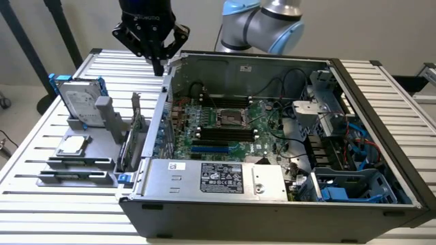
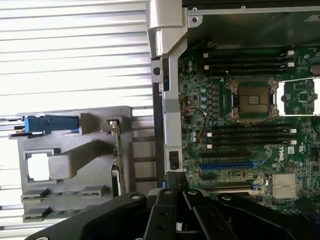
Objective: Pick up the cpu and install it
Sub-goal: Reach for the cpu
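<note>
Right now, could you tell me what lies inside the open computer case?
A motherboard with a bare socket and a power supply; whatever lies under the power supply is covered.

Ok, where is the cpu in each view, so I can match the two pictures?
Exterior view: the cpu lies flat in the grey holder on the exterior view's left, nearer the camera than the upright hard drive.
Wrist view: the cpu is the bright square in the same holder, near the drive's blue rail.
Shared landmark: the empty socket.
</note>
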`<state>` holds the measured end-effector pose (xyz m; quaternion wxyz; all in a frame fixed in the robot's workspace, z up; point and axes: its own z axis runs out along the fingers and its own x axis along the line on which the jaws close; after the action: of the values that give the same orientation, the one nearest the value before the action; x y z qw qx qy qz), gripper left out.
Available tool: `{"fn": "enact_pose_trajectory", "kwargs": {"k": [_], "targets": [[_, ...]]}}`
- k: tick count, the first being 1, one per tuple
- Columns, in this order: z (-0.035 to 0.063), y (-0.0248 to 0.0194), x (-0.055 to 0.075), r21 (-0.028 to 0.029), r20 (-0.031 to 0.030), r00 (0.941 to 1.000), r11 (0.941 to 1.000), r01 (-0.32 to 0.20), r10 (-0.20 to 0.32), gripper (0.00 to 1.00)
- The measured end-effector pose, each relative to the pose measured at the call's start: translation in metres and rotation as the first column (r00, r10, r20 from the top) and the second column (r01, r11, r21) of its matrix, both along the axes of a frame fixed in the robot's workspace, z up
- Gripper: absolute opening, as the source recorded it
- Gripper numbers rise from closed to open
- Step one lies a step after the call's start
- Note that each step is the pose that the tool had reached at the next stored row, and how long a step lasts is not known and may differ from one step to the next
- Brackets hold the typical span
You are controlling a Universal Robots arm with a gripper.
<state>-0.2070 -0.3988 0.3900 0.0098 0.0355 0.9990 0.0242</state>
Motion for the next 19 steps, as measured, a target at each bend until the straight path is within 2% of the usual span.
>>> {"fn": "enact_pose_trajectory", "kwargs": {"k": [19], "targets": [[-0.0030, 0.0000, -0.086, 0.0000, -0.0001, 1.0000, 1.0000, 0.000, 0.000, 0.11]]}}
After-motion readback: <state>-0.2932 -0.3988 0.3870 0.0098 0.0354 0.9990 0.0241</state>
